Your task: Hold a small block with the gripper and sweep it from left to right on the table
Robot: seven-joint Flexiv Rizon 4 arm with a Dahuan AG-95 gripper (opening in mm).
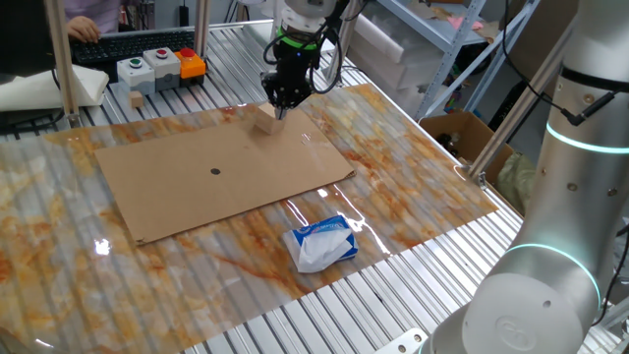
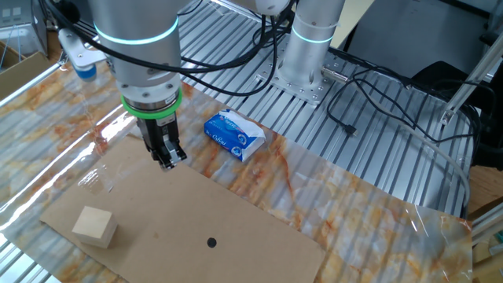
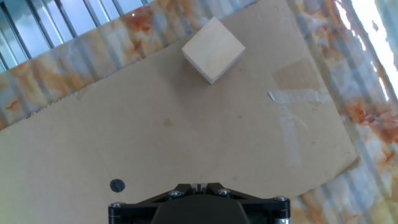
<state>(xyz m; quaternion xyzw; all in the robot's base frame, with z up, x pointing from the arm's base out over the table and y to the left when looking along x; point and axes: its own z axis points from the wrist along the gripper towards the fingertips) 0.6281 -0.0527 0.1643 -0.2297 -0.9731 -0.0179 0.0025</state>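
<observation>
- Nearest the lens in one fixed view, lower right of the frame, you see a second arm's (image 1: 550, 285) white base; it plays no part.
- Next back, the packet (image 1: 321, 243) lies on the table (image 1: 59, 265), just below the cardboard's lower edge, clear of your work.
- Beyond it the cardboard (image 1: 226, 172) fills mid-frame, with its dark dot (image 1: 216, 171) left of centre.
- At the cardboard's far edge, upper centre, the gripper (image 1: 282, 101) hangs above the sheet; the block (image 1: 264, 120) sits just beside it, lower left.
- From the other fixed view the gap is plainer: the gripper (image 2: 167, 155) hovers over the cardboard's upper-left edge while the block (image 2: 95, 226) rests lower left, well apart from it.
- Fingers look close together and hold nothing; you cannot tell from these frames how wide they stand.
- Hand view puts the block (image 3: 213, 49) at top centre, turned cornerwise.
- Judged step: the approach, grasp not yet made.
- Your next move calls for centring over the block, squaring the wrist to its faces, opening wide enough, then descending.
</observation>
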